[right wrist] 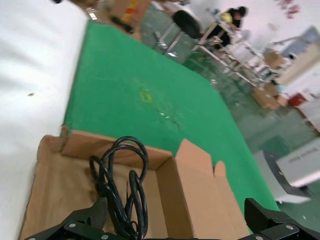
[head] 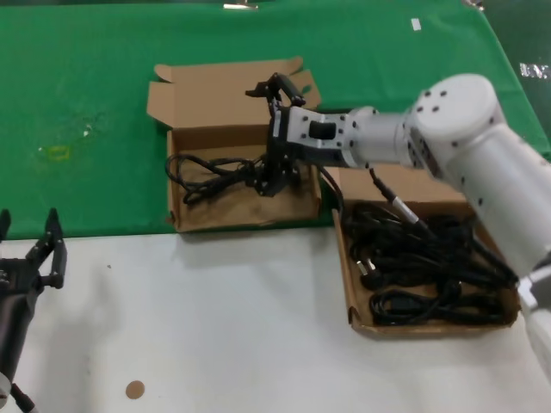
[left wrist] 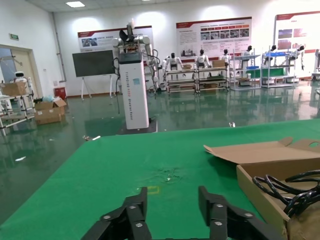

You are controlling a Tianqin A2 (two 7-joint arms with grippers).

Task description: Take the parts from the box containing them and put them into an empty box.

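The squarish cardboard box (head: 207,217) lies on the green mat with one black power cord (head: 211,172) on its floor. My right gripper (head: 260,139) hangs over this box's right end, jaws wide open and holding nothing. In the right wrist view the cord (right wrist: 120,185) lies beside one finger (right wrist: 75,226), and the box wall (right wrist: 170,200) runs between the jaws. The longer box (head: 353,297) at the right holds several tangled black cords (head: 430,258). My left gripper (head: 33,251) is parked open at the table's left front and shows open in its own view (left wrist: 172,210).
The squarish box's lid flap (head: 215,90) stands open behind it. A green mat (head: 95,112) covers the far half of the table, with white tabletop (head: 232,327) in front. A small brown disc (head: 134,390) lies near the front edge. The left wrist view shows the squarish box (left wrist: 260,192) at its right.
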